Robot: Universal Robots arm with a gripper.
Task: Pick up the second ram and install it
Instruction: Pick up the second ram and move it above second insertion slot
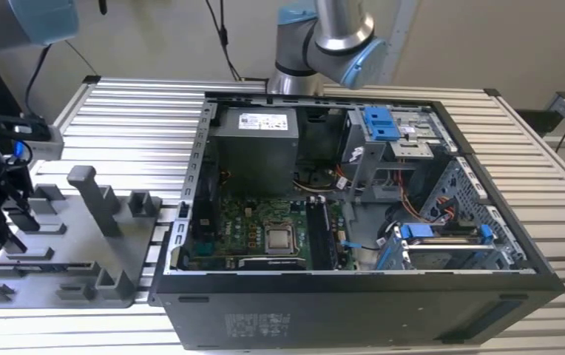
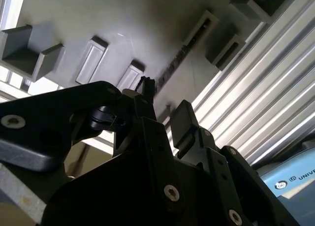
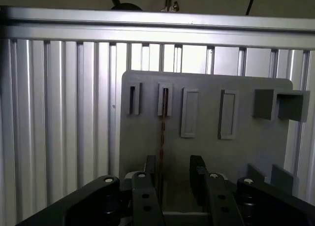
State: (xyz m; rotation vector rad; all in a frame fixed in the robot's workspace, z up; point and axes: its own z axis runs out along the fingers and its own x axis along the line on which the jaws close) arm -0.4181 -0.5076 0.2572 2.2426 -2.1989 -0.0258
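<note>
Here the second ram (image 3: 162, 132) stands on edge, lengthwise in a slot of the grey holder plate (image 3: 246, 152), between the spread, empty fingers (image 3: 198, 169); raised blocks (image 3: 266, 104) sit elsewhere on that plate.

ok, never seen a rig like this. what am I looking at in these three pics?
One robot arm with a black two-finger gripper. The exterior view looks down on a ribbed metal table holding an open black computer case and, at that view's left, a grey plastic holder tray. Both wrist views ride on the arm, looking past the fingers at that tray. A thin dark memory stick, the second ram, stands on edge in a tray slot. The gripper is open, its fingers lined up with the stick; nothing is held.
</note>
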